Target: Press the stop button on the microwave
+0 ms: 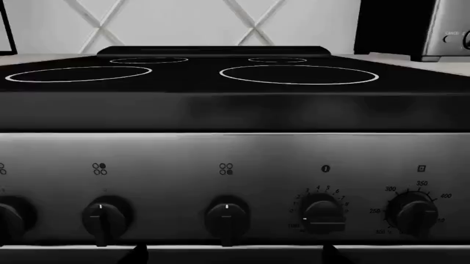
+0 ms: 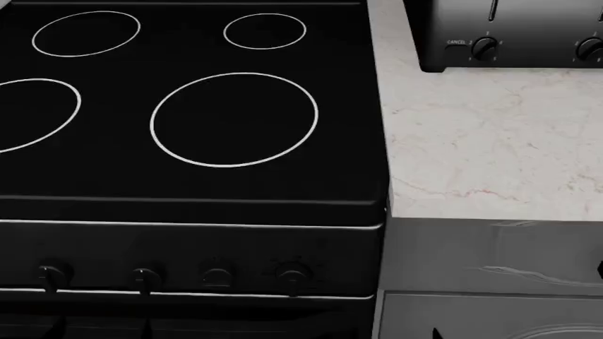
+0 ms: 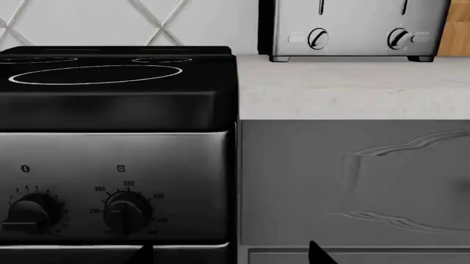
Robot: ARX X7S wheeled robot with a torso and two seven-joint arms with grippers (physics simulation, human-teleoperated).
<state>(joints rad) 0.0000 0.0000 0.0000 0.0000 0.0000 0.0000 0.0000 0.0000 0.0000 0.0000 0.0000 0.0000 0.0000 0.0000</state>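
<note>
We can't see the microwave or its stop button in any view, so where it sits is unknown from here; prob. outside the current field, and we'd need to turn or lift the head to find it.

What we do see: a black stove [image 2: 188,113] w/ ring-marked burners fills most of the head view, its knobs [image 1: 107,215] along the steel front. Right of it, a pale marble counter [image 2: 481,148] carries a toaster [image 2: 509,35] at the back, w/ its own dials and a "cancel" label; not our target, so we shouldn't mistake it.

Handling, as a judgement: a microwave stop button is likely a small, stiff, flat pad w/ short travel. No grasp needed; we'd press it square-on w/ one fingertip, lightly, since the oven itself is heavy enough not to slide but the panel could be glossy and let a tip skid off. Looks of the button: can't say, not visible.

Pincers: only dark tips of the left pincer [image 1: 231,254] and right pincer [image 3: 228,252] poke into the wrist views. Tips stand well apart w/ nothing between them, so both look released and empty.
</note>
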